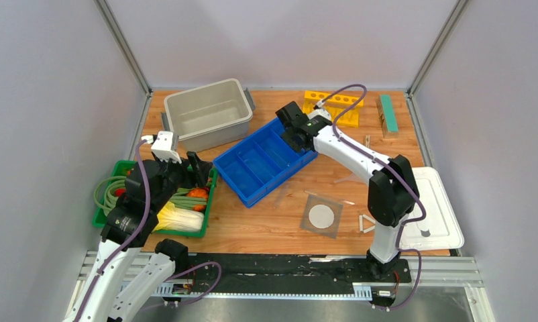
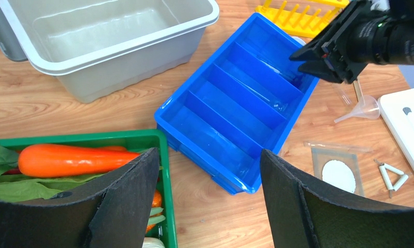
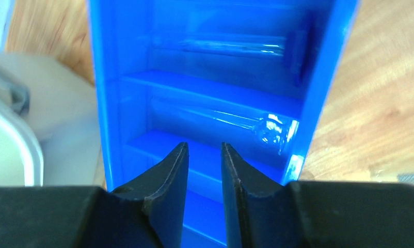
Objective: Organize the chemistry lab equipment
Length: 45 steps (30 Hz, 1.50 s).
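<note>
Barely parted and empty, the right pincer (image 3: 203, 146) hangs low over the tray (image 3: 324, 77) holding two tubes (image 3: 215, 120), so a careless dip could crack one; the left pincer (image 2: 209, 155) gapes empty, and the mesh (image 1: 322, 215) and triangle (image 1: 367, 223) lie on the desk (image 1: 266, 228).

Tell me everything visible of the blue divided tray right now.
The blue tray is glossy plastic, rectangular, with three dividers making four long compartments. It sits flat and diagonal on the wooden table, beside the grey bin. Clear tubes lie in two compartments. The right gripper hovers over its far end, jaws slightly apart.
</note>
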Each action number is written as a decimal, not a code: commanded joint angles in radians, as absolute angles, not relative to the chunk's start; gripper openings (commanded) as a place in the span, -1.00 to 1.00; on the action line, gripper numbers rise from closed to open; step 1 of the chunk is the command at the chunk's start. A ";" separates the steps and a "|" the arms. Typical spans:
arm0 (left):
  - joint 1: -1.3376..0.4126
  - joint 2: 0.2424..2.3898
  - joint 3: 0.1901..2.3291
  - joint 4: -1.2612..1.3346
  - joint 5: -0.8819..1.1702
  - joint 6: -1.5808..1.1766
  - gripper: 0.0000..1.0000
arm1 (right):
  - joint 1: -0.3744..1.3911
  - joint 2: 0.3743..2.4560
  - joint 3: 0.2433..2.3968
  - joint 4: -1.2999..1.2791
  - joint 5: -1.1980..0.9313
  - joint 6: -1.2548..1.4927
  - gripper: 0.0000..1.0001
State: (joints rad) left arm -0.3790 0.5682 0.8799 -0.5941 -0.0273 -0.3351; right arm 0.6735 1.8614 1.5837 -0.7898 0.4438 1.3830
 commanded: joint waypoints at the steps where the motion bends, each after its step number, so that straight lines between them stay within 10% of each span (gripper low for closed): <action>1: -0.376 0.560 0.899 -0.563 -0.028 -0.344 0.58 | 0.680 1.747 1.569 -0.647 0.422 0.978 -0.28; 19: -0.376 0.566 0.902 -0.565 -0.021 -0.341 0.58 | 0.376 1.286 1.036 -0.742 0.390 0.689 0.07; 45: -0.376 0.595 0.904 -0.568 -0.006 -0.344 0.57 | 0.011 1.632 1.152 -0.709 -0.092 0.334 0.11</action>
State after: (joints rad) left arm -0.3790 0.5919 0.8799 -0.5941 -0.0154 -0.3351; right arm 0.0055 1.6138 1.1290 -0.7410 -0.0391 0.3965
